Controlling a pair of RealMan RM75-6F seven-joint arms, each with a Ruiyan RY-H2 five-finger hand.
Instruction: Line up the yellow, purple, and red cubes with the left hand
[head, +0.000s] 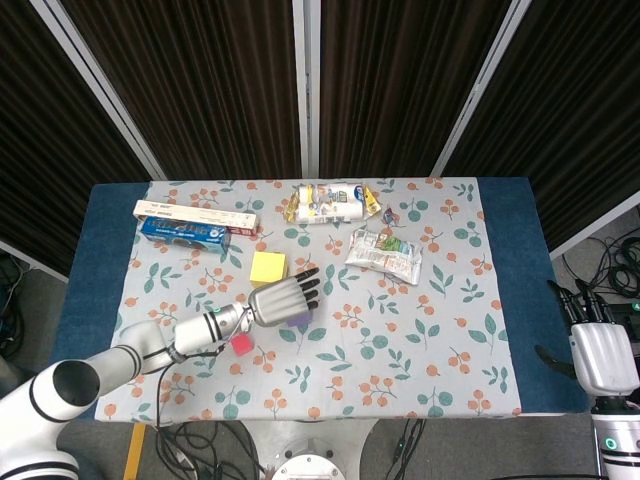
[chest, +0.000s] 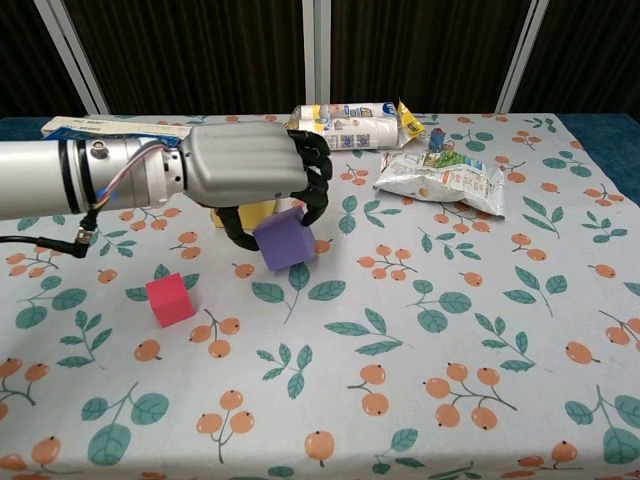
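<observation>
My left hand (chest: 250, 175) reaches in from the left and grips the purple cube (chest: 285, 241) from above, thumb on its left side and fingers on its right. The cube is tilted. From the head view the left hand (head: 284, 298) covers most of the purple cube (head: 298, 318). The yellow cube (head: 267, 267) sits just behind the hand, and in the chest view only a sliver of the yellow cube (chest: 257, 212) shows. The red cube (chest: 168, 299) lies on the cloth to the front left, also visible as the red cube (head: 241, 344). My right hand (head: 598, 352) hangs off the table's right edge, fingers apart and empty.
A blue and white box (head: 195, 225) lies at the back left. A white packet (head: 330, 203) and a crinkled snack bag (head: 383, 252) lie at the back middle. The floral tablecloth (chest: 450, 330) covers the table.
</observation>
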